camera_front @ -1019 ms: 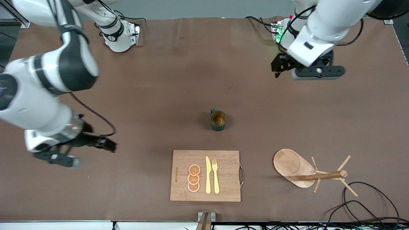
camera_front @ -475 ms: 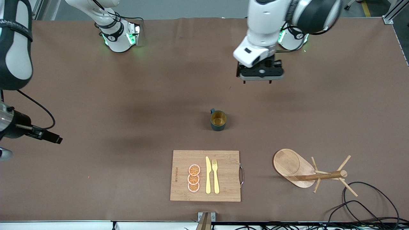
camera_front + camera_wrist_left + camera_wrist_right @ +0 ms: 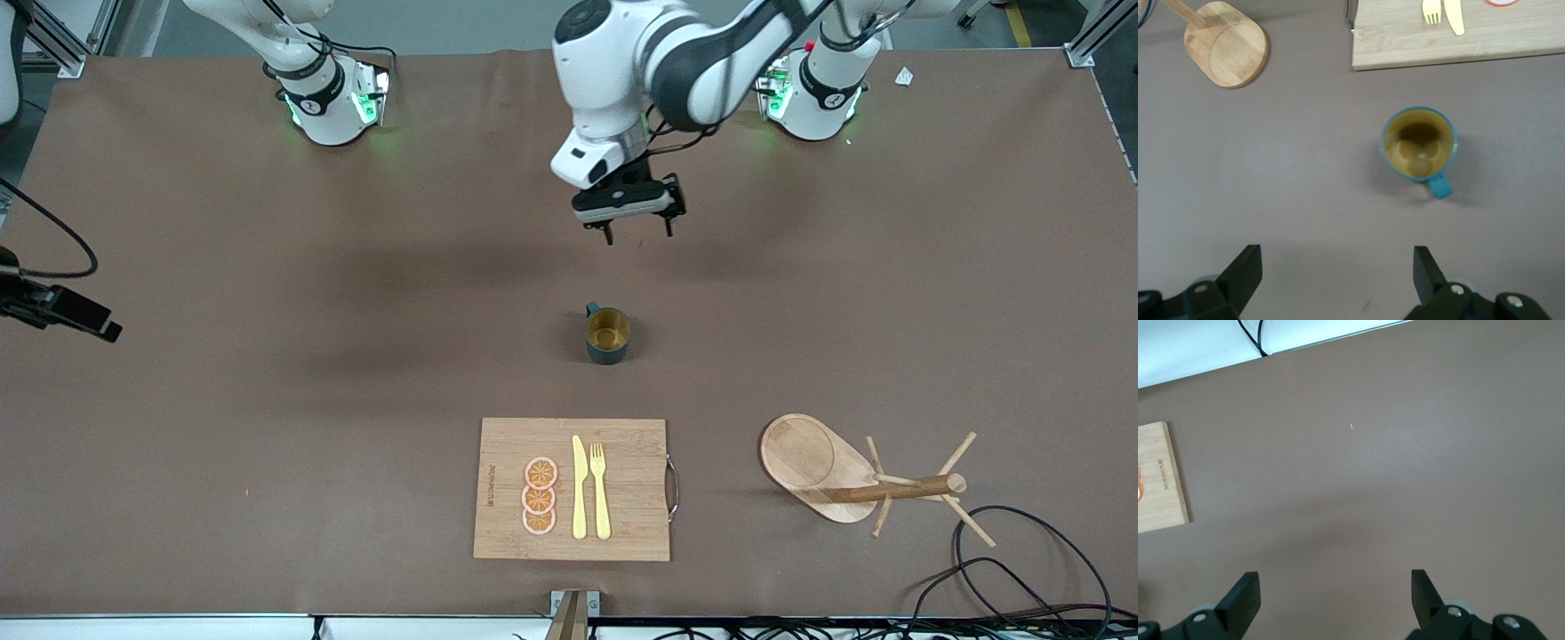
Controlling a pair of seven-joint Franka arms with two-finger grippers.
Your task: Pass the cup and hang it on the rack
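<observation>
The dark teal cup (image 3: 608, 335) stands upright in the middle of the table, its tan inside showing; in the left wrist view the cup (image 3: 1419, 144) has its handle turned toward my fingers. My left gripper (image 3: 638, 233) hangs open and empty over bare table between the arms' bases and the cup, its fingertips (image 3: 1245, 263) spread wide. The wooden rack (image 3: 822, 462) is nearer to the front camera than the cup, toward the left arm's end. My right gripper (image 3: 1335, 590) is open over bare table at the right arm's end; only part of that hand shows in the front view.
A bamboo cutting board (image 3: 502, 444) carrying orange slices (image 3: 540, 495), a yellow knife (image 3: 579, 489) and a fork (image 3: 600, 489) lies nearer to the front camera than the cup. Black cables (image 3: 1022, 569) coil by the rack at the table's front edge.
My left arm swung from over the left arm's end toward the table's middle, closer to the cup. The right arm drew back toward the edge of the front view. Cup and rack stayed put.
</observation>
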